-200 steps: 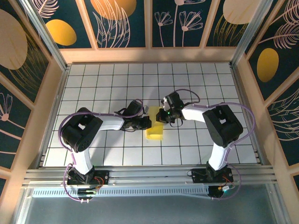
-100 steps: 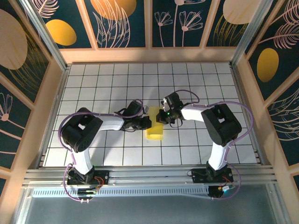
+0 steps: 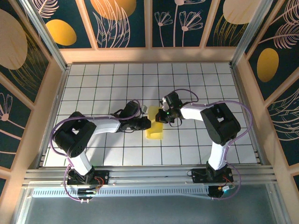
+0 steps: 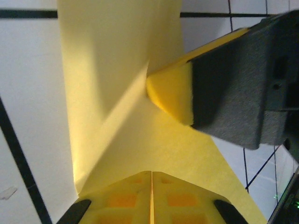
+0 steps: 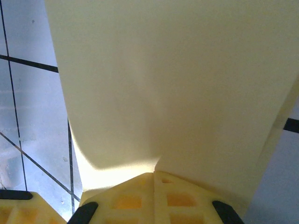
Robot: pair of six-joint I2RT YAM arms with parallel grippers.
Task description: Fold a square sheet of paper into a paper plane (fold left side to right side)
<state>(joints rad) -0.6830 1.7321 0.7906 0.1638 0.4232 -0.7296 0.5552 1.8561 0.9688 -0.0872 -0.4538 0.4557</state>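
Left wrist view, nearest first: my left claw (image 4: 152, 179) is closed, its two yellow fingertips meeting along a thin seam right against the thin pale yellow sheet of paper (image 4: 112, 65). Whether a layer is nipped between them I cannot tell. Beyond the tips the paper rises in a diagonal flap that draws to a point at the yellow-padded grey finger of my right claw (image 4: 159, 91), which pinches that fold. White tiles with black grid lines show past the paper's left edge and at the far right.

Right wrist view: my right claw has its fingertips pressed together on the sheet, which spreads away wide and smooth. Its left edge runs straight up over the tiles.

From the top external view, the sheet of paper lies as a narrow folded rectangle near the middle of the white gridded desk (image 3: 93, 84). My left claw touches its left edge; my right claw sits at its right edge. Open tiles lie all round, fewer toward the aluminium rail (image 3: 149, 173) and more beyond and to both sides, up to the wooden-framed painted walls (image 3: 140, 55).
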